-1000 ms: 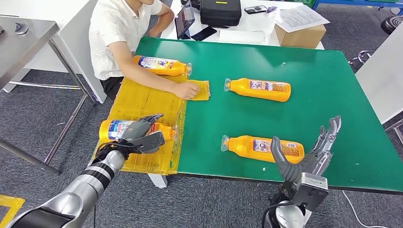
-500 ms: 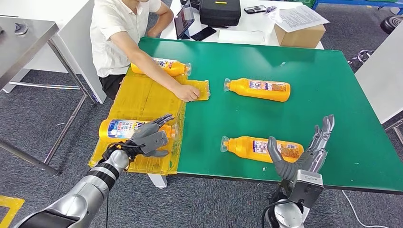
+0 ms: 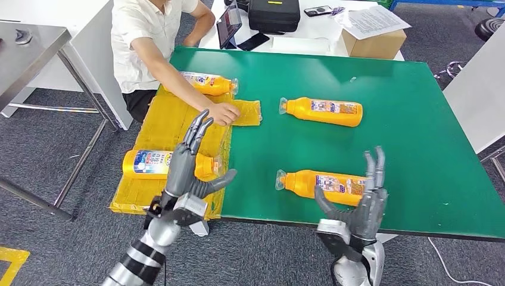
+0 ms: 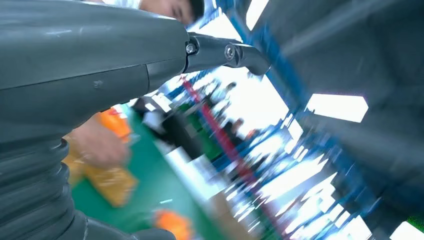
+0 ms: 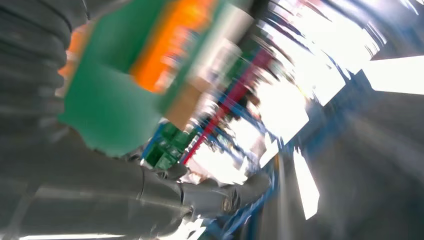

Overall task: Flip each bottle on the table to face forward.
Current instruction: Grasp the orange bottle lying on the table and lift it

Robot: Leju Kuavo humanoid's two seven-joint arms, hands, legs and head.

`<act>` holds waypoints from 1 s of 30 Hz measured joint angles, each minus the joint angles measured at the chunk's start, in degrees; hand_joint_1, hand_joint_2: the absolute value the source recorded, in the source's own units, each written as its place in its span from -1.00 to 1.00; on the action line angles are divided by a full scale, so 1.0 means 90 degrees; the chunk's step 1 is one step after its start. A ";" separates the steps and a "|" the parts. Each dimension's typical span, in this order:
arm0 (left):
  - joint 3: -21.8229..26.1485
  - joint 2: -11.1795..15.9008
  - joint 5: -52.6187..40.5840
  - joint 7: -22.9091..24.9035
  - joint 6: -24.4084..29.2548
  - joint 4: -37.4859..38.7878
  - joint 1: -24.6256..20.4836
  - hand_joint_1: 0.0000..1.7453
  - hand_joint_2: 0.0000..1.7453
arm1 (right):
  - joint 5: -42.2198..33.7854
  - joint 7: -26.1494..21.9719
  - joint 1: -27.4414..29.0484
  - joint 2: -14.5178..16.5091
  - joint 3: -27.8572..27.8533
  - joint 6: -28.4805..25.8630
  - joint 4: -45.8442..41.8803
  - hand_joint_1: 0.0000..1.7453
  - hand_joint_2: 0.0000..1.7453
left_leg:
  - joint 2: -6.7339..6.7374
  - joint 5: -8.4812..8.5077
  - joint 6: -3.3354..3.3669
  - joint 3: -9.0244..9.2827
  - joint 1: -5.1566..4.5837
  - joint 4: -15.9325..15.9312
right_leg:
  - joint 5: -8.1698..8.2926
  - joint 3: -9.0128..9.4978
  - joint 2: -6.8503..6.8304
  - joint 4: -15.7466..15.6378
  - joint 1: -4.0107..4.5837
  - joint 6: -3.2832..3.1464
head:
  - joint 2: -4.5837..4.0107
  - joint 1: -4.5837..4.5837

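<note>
Lying on their sides, four orange bottles, left hand and right hand spread, holding nothing

A lab or office: grey carpet, white desks, green work table.

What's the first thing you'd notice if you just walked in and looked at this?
Bright orange bottles lying on their sides: two on the green table, one far and one near, plus two on yellow mats at its left side. Both silver robot hands, left hand and right hand, are raised at the near edge, fingers spread, holding nothing.
</note>
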 joint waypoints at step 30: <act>-0.0796 -0.0108 0.1148 0.0432 0.0228 -0.1378 0.1143 -1.00 1.00 | 0.2955 0.2877 -0.1289 -0.1648 -0.0466 0.0393 0.3750 -1.00 1.00 | -0.0014 0.0012 0.0020 0.0032 -0.0013 0.0001 | 0.0001 0.0033 -0.0017 -0.0004 -0.0010 0.0002 | 0.0000 -0.0001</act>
